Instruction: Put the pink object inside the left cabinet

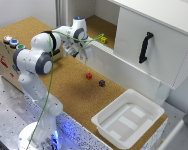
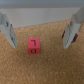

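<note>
The pink object (image 1: 89, 76) is a tiny reddish-pink cube lying on the cork-covered table. In the wrist view the pink object (image 2: 33, 46) lies on the cork between the two spread fingers (image 2: 8, 32), touching neither. My gripper (image 1: 81, 54) hangs open and empty above the cork, up and toward the exterior view's left of the cube. In the wrist view my gripper (image 2: 39, 45) holds nothing. The left cabinet (image 1: 100, 24) is the open white-walled bay with a cork floor behind the arm.
A dark purple block (image 1: 102, 83) lies just beside the pink cube. A yellow block (image 1: 104, 39) rests on the cabinet bay's floor. A white door with a black handle (image 1: 145, 47) fronts the other section. A white bin (image 1: 150, 111) stands near the front, and a button box (image 1: 5, 55) at the left.
</note>
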Robot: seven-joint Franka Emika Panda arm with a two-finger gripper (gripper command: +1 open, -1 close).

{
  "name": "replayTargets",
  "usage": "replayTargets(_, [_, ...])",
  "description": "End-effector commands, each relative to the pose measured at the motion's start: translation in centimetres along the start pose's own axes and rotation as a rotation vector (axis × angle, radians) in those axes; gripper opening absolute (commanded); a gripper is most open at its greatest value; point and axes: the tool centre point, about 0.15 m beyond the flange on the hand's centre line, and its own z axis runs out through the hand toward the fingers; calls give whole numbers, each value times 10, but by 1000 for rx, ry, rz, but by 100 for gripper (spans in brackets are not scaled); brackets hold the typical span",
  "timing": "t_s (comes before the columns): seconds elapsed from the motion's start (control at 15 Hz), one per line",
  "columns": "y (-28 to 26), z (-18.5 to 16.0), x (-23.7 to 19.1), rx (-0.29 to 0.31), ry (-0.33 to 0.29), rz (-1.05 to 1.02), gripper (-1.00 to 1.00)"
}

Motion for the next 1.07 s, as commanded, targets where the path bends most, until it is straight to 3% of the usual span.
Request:
replayTargets(0.0, [16,66,0,173,103,-92,100])
replayTargets(0.4, [3,97,34,219,157,-166,100])
replayTargets(1.0, [-31,108,74,110,196,-145,100])
